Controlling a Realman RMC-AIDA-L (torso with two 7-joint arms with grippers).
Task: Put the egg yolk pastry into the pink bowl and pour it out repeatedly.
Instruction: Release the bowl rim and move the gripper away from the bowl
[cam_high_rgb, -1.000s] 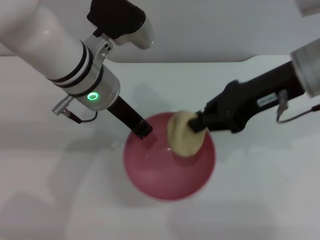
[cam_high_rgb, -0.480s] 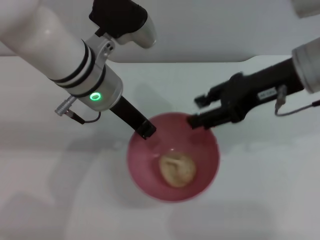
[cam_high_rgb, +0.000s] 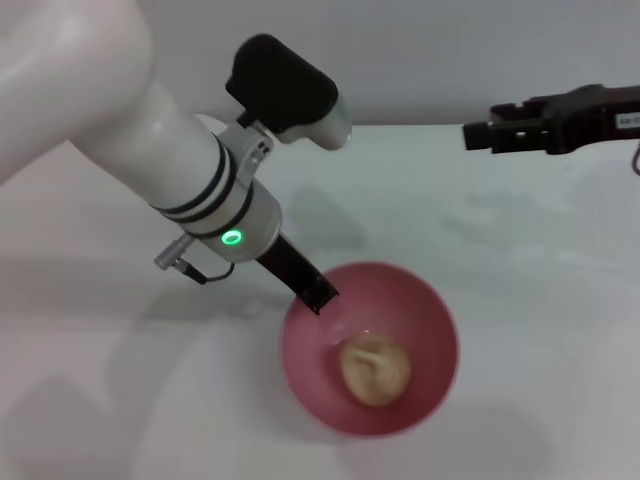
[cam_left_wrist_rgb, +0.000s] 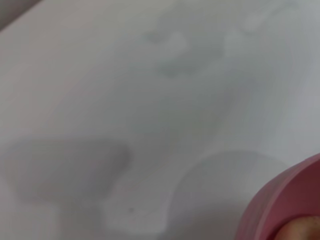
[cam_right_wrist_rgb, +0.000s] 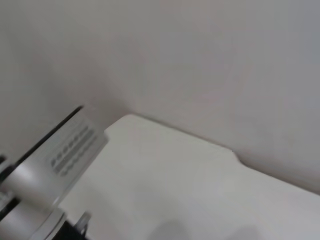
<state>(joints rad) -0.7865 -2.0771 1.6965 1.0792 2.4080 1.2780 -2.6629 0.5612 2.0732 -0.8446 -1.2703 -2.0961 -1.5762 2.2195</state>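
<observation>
The pink bowl (cam_high_rgb: 432, 325) stands on the white table at the front centre. The egg yolk pastry (cam_high_rgb: 375, 371) lies inside it, on the bottom. My left gripper (cam_high_rgb: 319, 297) is shut on the bowl's far-left rim, one dark finger showing over the edge. In the left wrist view the bowl's rim (cam_left_wrist_rgb: 287, 197) and a bit of the pastry (cam_left_wrist_rgb: 306, 231) show in a corner. My right gripper (cam_high_rgb: 480, 134) is open and empty, high at the far right, well clear of the bowl.
The white table (cam_high_rgb: 520, 260) ends at a pale wall (cam_high_rgb: 430, 50) at the back. The right wrist view shows the table's far edge (cam_right_wrist_rgb: 175, 132) and part of my left arm (cam_right_wrist_rgb: 55, 165).
My right gripper let the pastry drop into the bowl, then drew back up and to the right. My left arm slid the bowl toward the front right.
</observation>
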